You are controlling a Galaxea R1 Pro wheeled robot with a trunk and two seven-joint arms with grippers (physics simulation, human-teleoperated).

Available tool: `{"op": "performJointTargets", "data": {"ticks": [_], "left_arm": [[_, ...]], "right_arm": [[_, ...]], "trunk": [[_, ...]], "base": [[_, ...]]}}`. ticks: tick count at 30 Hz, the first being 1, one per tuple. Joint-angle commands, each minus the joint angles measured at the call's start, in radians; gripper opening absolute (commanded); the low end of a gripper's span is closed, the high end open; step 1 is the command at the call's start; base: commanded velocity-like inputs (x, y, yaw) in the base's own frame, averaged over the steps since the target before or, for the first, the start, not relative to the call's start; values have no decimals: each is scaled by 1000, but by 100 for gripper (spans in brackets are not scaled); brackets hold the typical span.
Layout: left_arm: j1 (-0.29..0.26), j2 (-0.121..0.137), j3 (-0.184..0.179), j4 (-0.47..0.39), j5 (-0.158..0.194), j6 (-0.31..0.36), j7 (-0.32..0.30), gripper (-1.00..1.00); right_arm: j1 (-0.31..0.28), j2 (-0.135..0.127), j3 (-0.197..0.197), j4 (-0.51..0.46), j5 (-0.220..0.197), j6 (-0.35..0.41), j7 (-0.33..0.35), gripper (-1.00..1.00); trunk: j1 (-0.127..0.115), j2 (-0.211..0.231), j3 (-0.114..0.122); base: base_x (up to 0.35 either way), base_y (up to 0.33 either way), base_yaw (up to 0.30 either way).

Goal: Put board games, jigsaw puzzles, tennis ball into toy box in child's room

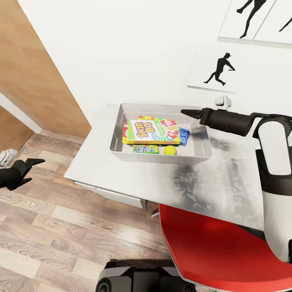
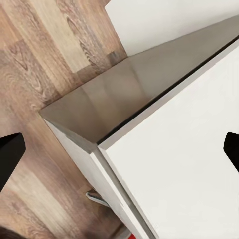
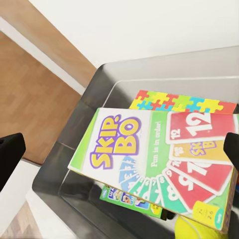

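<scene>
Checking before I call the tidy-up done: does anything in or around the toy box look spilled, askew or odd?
Nothing spilled. The toy box sits square on the table. Inside, the Skip-Bo game lies slightly askew atop a jigsaw puzzle, with the tennis ball and a small green game box beside it.

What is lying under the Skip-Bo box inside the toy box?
In the toy box, a jigsaw puzzle and other bright boxes stick out from under the Skip-Bo box. A small green box and the tennis ball lie beside it. How many are stacked underneath is covered.
</scene>
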Motion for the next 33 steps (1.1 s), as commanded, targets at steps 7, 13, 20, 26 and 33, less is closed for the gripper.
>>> {"op": "performJointTargets", "data": {"ticks": [7,13,20,26,33], "left_arm": [[13,-4,-22,-1,-48,2,-31,100],[43,-4,-27,-2,-72,2,-67,100],[76,1,-25,-1,-87,2,-101,100],[92,2,-24,-2,-107,2,-112,100],[100,4,-22,-3,-128,3,-119,100]], "right_arm": [[-1,-3,-4,-2,13,3,15,100],[-1,-5,-6,-2,15,3,13,100],[3,-13,-9,-3,16,3,10,100],[10,-24,-12,-3,16,3,8,100],[11,-38,-16,-3,17,3,7,100]], "trunk": [[1,-2,-1],[1,-2,1],[1,-2,10],[1,-2,19],[1,-2,30]], "base": [[0,0,0],[0,0,0],[0,0,0],[0,0,0],[0,0,0]]}}
